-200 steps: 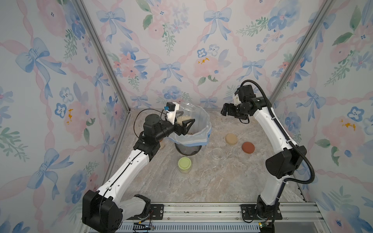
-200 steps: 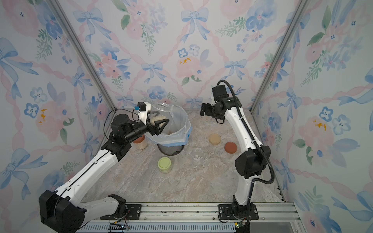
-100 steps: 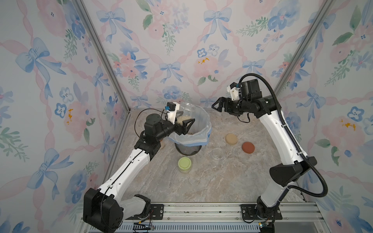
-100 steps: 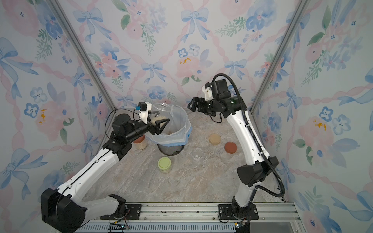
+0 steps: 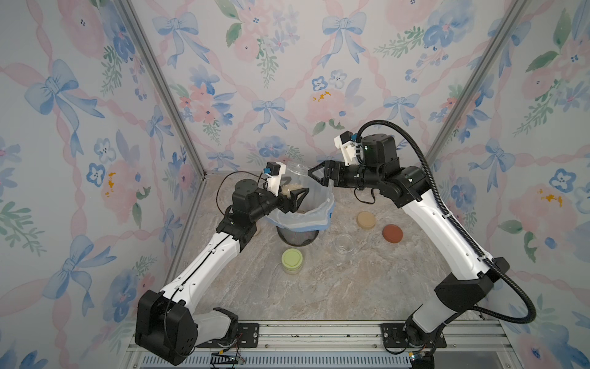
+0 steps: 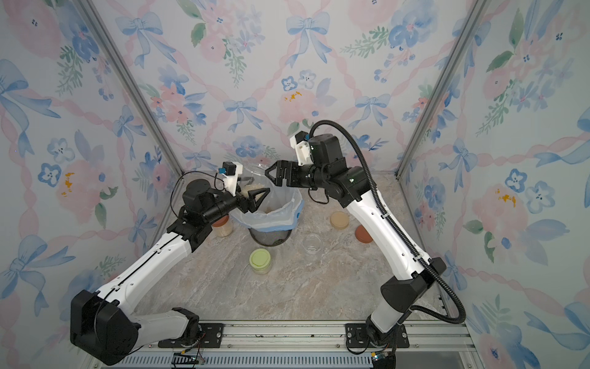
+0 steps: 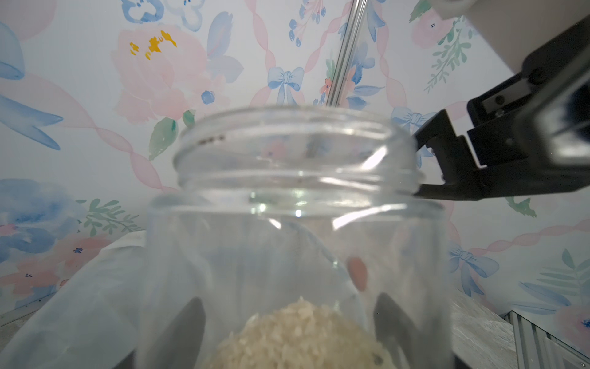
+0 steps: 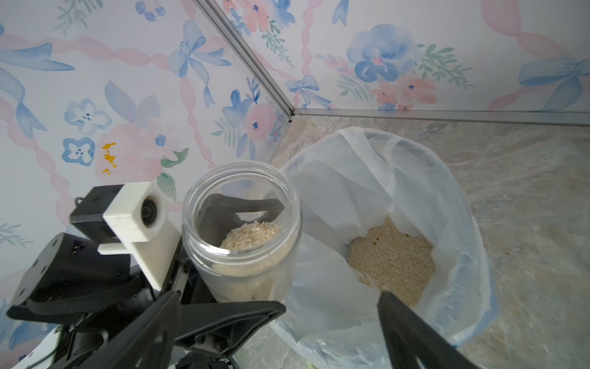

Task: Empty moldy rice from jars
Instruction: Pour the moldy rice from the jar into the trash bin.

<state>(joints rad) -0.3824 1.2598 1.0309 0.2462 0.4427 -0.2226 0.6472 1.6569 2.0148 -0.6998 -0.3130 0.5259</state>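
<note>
Jaws: left gripper (image 5: 300, 200) clasps jar (image 8: 242, 223), right gripper (image 5: 314, 174) agape

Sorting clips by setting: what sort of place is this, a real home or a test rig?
Most likely a staged robot test booth, not a home: floral wallpaper panels meet at bare metal corner posts, and the left arm and right arm are mounted on an aluminium rail fronting the marble-look tabletop.

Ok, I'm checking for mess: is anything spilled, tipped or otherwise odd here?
Nothing stands out. No loose rice shows on the table; the dumped rice sits inside the bin liner. The jar in the left end effector is roughly upright, and the beige lid and red lid lie flat.
</note>
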